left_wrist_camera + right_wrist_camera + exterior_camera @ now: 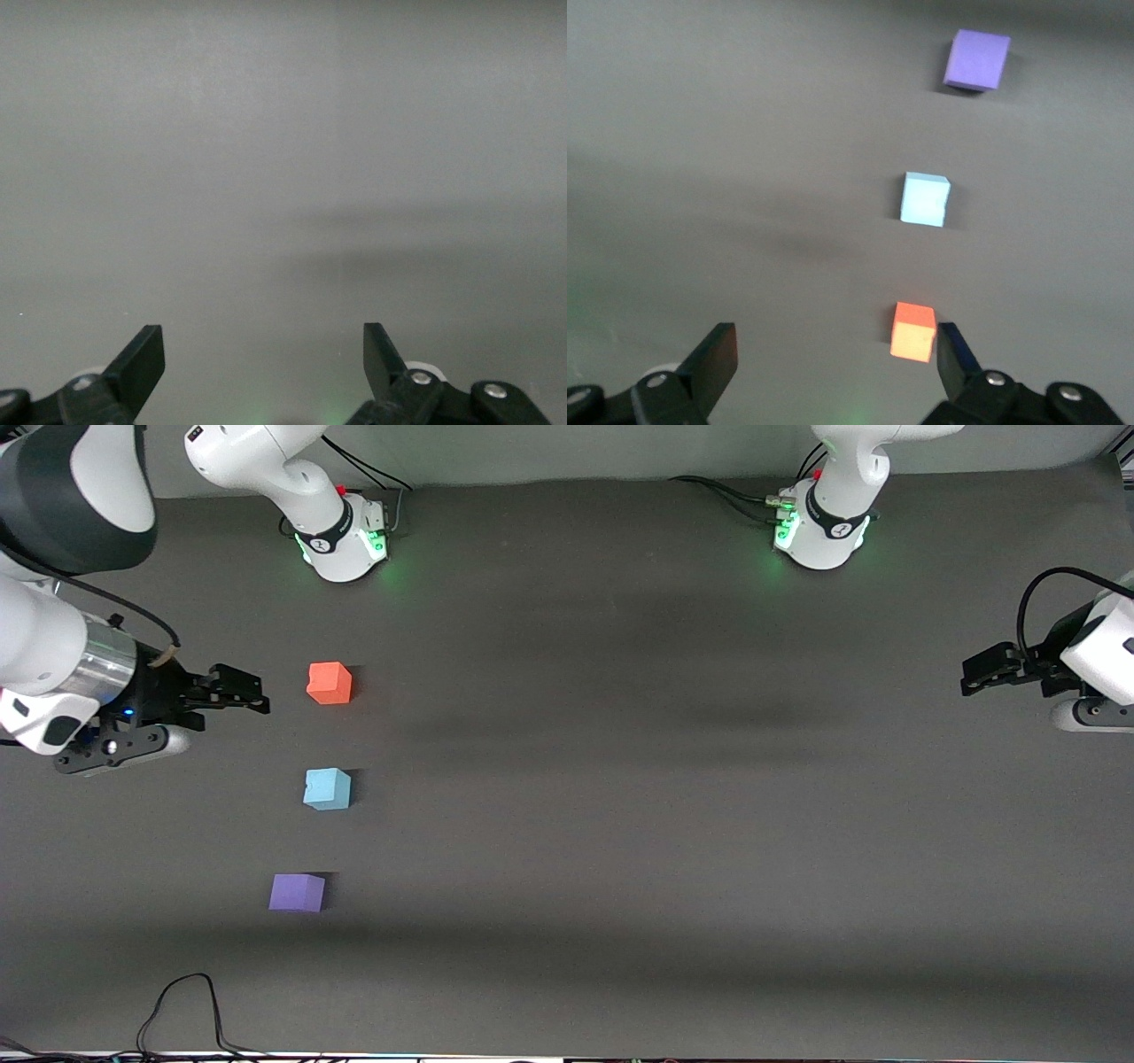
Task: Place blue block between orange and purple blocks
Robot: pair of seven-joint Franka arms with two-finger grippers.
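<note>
We judged placing done: the matte sky-blue foam cube [327, 789] sat mid-left between the orange-red cube [330, 683] and violet-purple cube [297, 892]; right gripper [252, 691] at left edge and left gripper [974, 677] at right edge, both parted and empty, needed only to retreat.

High front view, two wrist close-ups

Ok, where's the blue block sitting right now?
In the front view the blue block rests on the table toward the right arm's end, apart from both neighbours: the orange block is farther from the camera, the purple block nearer.
</note>
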